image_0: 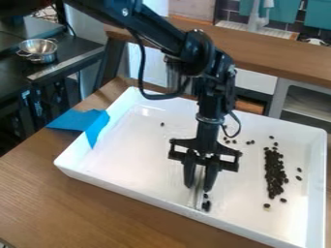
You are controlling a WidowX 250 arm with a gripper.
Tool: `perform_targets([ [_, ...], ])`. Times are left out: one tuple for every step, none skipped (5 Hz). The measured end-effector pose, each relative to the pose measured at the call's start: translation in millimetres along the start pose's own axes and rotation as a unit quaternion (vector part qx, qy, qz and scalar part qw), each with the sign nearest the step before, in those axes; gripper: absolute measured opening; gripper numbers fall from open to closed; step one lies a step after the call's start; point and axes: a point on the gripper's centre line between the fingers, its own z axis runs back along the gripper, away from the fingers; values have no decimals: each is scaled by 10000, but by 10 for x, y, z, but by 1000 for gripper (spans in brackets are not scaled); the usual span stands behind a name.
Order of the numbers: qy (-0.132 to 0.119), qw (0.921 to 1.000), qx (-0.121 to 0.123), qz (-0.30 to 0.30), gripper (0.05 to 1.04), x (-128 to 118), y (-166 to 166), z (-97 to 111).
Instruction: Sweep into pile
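The black gripper (198, 187) hangs over the middle front of the white tray (123, 169), pointing down. Between its two fingers is a thin, pale, see-through scraper (198, 197), gripped upright, its lower edge close to the tray floor. A few dark beans (206, 206) lie just right of the scraper. Farther right, many dark beans (275, 172) form a long narrow pile running front to back, with several loose ones around it. More scattered beans (250, 142) lie behind and right of the gripper, and a single bean (162, 124) lies toward the back left.
Raised walls surround the tray, which stands on a brown wooden table (84, 208). Blue tape (81, 121) hangs over its left wall. Behind are a wooden counter (278, 60) and, at the upper left, a metal bowl (38, 50) on a dark surface.
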Motion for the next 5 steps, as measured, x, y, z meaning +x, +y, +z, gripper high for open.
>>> perform_targets([
  [-55, 10000, -11, 22, 339, 32, -76, -25],
  [-111, 9998, -120, 134, 339, 97, -149, -9],
  [-102, 9989, -322, 323, 339, 164, -248, 1],
  [15, 9980, -523, 355, 339, 165, -411, 9],
  [104, 9977, -643, 172, 339, 98, -686, -16],
])
